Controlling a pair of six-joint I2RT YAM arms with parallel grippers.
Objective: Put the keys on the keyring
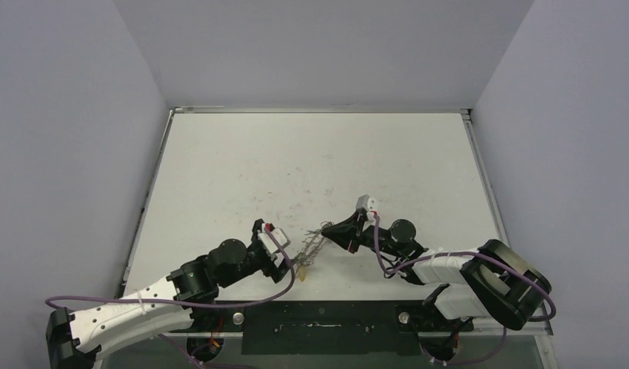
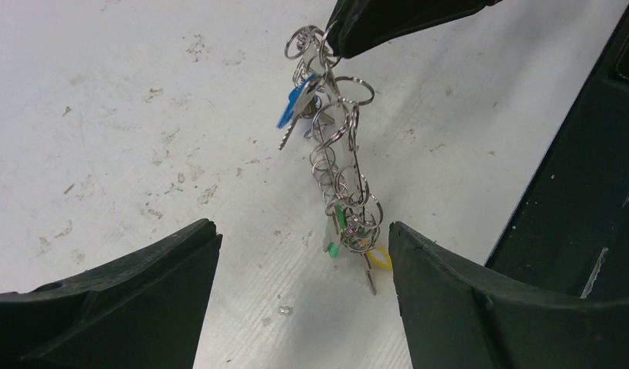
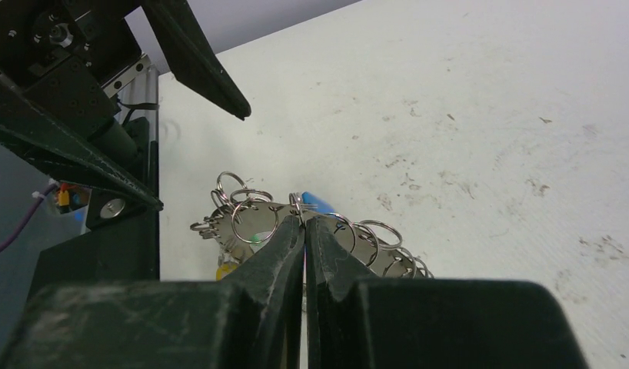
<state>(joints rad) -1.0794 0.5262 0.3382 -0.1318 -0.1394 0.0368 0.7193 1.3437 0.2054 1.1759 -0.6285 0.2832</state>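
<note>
The keyring (image 2: pixel 338 161) hangs near the front edge of the table (image 1: pixel 311 154), between the two arms; its upper end sits in the right gripper (image 3: pixel 304 223); its lower end, with keys (image 2: pixel 336 231) on it, lies between the spread fingers of the left gripper (image 2: pixel 304 234), touching neither.

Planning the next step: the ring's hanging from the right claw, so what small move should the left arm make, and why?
Probably back the left claw away: it stands open around the low end of the keyring, holding nothing, while the shut right claw carries it.
</note>
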